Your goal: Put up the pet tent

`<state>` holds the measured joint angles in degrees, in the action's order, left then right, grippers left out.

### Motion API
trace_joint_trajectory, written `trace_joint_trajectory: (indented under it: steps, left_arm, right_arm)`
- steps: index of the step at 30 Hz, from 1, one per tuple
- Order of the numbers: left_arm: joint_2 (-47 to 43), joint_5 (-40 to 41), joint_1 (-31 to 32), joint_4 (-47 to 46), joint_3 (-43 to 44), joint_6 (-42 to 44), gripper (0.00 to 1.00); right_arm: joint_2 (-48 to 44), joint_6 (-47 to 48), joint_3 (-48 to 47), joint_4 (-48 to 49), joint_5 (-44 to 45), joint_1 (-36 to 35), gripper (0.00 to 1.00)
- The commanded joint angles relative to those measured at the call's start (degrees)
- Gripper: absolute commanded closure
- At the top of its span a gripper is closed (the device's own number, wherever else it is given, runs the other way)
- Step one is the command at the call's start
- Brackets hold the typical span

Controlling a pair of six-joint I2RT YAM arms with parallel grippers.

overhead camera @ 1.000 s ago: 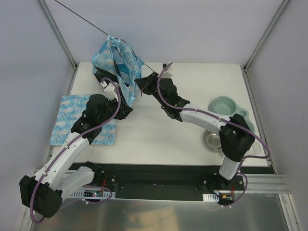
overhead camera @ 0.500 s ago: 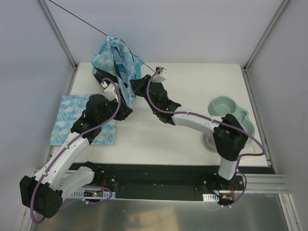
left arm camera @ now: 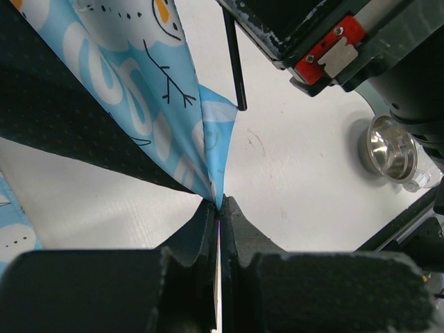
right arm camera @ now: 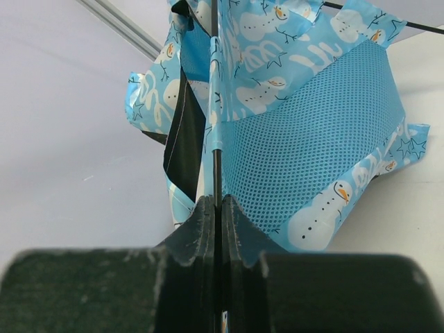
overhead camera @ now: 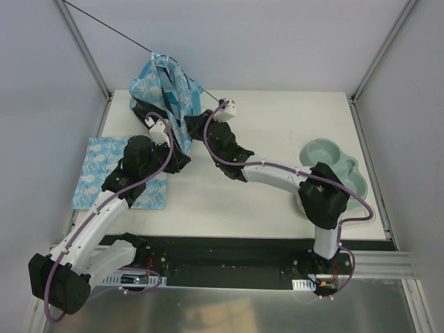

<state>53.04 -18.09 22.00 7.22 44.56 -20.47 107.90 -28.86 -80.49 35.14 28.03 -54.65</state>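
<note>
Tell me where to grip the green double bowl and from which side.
On the green double bowl, I'd pinch the far rim from straight above: it sits upright, that thin edge exposed, while the right arm overhangs its near side.

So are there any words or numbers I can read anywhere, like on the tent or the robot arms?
No words or numbers can be read anywhere.
On the tent: snowman and star pictures, and big white letters too folded to read.
On the red tab of the right gripper: blank.
On the boards at the arm bases: any print is too small to read.
</note>
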Motion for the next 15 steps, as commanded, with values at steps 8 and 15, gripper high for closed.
trace_joint_trajectory:
  steps: [8,15]
  left_arm:
    - [-1.5,-12.4,1.4,6.4,0.9,-1.5,1.0]
    - [-1.9,-14.7,1.4,7.5,0.9,0.6,1.0]
  right_arm:
    - [2.0,1.4,-4.9,8.3,7.6,1.9,1.0]
    - [1.0,-0.3,-4.7,9.2,6.9,2.4,1.0]
